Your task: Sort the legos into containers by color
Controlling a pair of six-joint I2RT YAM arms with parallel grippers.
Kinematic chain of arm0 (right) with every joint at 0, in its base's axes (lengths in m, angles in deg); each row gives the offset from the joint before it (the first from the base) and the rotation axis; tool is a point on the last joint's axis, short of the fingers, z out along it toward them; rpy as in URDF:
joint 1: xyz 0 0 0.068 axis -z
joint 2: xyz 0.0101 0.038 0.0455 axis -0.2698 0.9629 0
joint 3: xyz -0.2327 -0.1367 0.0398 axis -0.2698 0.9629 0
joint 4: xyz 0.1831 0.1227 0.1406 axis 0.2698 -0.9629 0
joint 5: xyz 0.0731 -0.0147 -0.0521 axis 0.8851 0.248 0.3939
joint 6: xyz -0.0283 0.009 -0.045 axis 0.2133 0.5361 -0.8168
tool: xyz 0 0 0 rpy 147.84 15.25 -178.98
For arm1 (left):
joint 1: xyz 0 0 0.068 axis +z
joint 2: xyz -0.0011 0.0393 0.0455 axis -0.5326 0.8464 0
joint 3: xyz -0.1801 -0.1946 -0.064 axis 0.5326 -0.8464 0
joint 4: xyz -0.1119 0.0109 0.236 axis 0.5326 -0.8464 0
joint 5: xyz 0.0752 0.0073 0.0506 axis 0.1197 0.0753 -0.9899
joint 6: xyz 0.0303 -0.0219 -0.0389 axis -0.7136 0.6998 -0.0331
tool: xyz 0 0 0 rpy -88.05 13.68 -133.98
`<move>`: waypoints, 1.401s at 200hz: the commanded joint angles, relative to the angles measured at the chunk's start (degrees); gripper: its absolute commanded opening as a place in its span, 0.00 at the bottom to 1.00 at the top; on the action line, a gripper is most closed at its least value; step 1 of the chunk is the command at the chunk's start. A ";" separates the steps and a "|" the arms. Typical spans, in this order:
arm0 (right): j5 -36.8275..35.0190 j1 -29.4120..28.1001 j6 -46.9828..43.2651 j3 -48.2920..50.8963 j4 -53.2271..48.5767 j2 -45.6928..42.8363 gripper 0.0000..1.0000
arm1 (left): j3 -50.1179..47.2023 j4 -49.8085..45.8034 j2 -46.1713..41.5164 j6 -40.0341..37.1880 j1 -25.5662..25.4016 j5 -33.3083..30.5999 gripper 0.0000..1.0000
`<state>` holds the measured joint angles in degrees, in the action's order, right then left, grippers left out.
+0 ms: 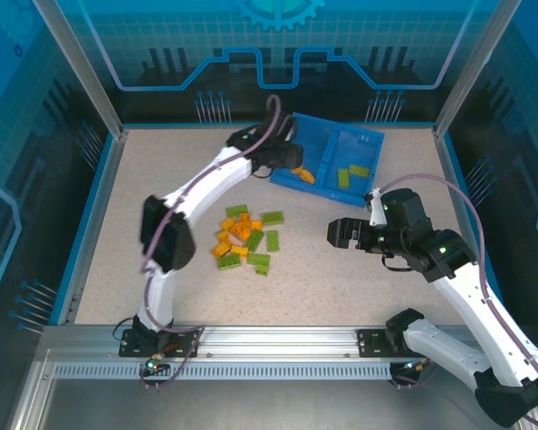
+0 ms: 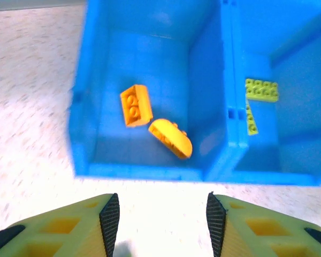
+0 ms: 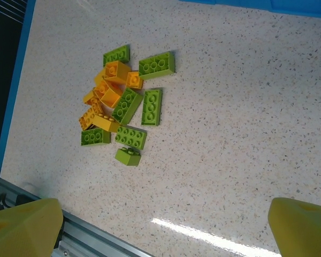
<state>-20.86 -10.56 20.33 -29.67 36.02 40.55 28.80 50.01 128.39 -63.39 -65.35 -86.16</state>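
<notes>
The speckled desk (image 1: 117,269) has a blue border along its left side and a metal rail (image 1: 278,340) at the near edge. A loose pile of legos (image 1: 245,237), orange and light green mixed, lies left of the middle. Some bricks touch or lean on each other. The pile is well apart from the left border and from the rail, with bare desk on all sides.

The left end effector (image 2: 162,220) hangs beside the near wall of the blue tray (image 2: 150,171). Its jaws are spread and nothing is between them. The tray sits at the far side of the desk, turned a little to the desk's edges.

In the left compartment (image 2: 150,59) lie two orange bricks (image 2: 135,105), close together near the near wall. Past the divider (image 2: 232,80), the right compartment (image 2: 299,139) holds light green bricks (image 2: 261,89), lying just beside the divider.

The right end effector (image 1: 334,235) is over bare desk to the right of the pile, near to the tray's front. Its fingers (image 3: 27,225) are wide apart and hold nothing. Open desk lies between it and the pile.
</notes>
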 commanded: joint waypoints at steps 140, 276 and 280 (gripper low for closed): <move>0.62 -1.91 -0.24 -1.46 1.08 5.30 1.00 | -45.61 -0.80 -20.73 41.53 -0.05 -8.42 0.56; 0.04 -2.00 -0.10 -1.14 -0.04 3.48 1.00 | -43.27 -1.05 -9.42 40.46 0.21 -7.60 0.47; 0.30 -2.00 -0.12 -1.20 0.07 3.64 1.00 | -43.43 -0.92 -9.47 40.11 0.13 -7.45 0.47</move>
<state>-21.08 -11.81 19.91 -30.17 36.54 44.37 -12.01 50.16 118.44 -22.67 -65.33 -94.68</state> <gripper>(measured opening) 0.999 0.477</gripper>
